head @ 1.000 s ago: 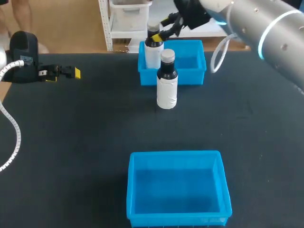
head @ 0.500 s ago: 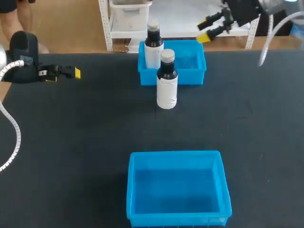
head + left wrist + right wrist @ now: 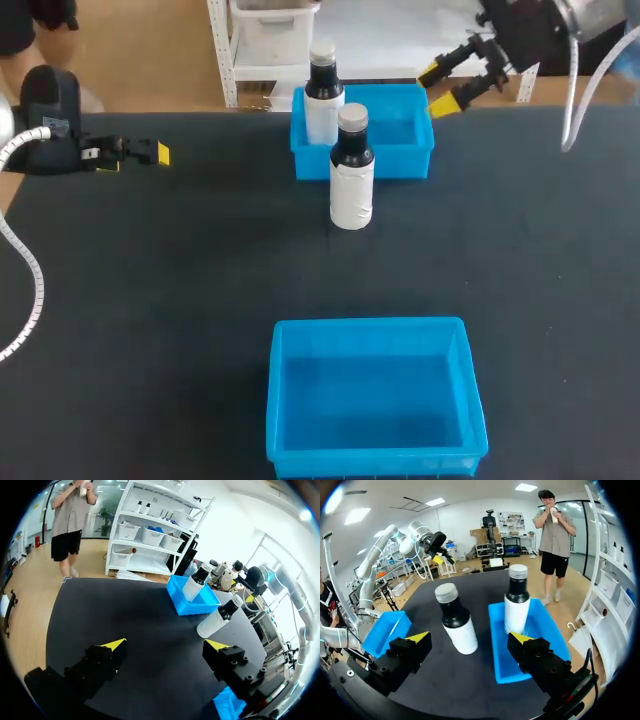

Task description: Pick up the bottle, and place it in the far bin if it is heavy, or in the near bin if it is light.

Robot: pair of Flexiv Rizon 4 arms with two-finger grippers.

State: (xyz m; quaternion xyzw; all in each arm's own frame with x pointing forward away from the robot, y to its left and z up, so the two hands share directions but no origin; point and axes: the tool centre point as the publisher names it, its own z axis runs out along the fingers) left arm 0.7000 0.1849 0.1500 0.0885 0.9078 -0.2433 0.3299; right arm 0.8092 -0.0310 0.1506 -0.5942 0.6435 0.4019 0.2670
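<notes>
Two blue bins share the black table (image 3: 150, 300). The near bin (image 3: 372, 327) lies by the near edge with nothing in it. Beyond it, past the table's middle, the loose bottle (image 3: 351, 195) (white body, dark neck, grey cap) stands upright just in front of the far bin (image 3: 412, 135). In the right wrist view it seems to stand clear of that bin's wall, though the gap is hard to judge. At the left edge, the left gripper (image 3: 165, 645) hangs with its fingers spread and nothing between them, well apart from the loose bottle. A second bottle (image 3: 322, 100) stands upright inside the far bin, at its left end. Farthest, the right gripper (image 3: 441, 88) hovers above the table's far edge, off the far bin's right end, fingers parted and empty. I judge the right arm the nearer. The loose bottle lies ahead of its fingers, toward the near left and lower, with its long axis vertical, so a sideways grasp about the body would suit.
</notes>
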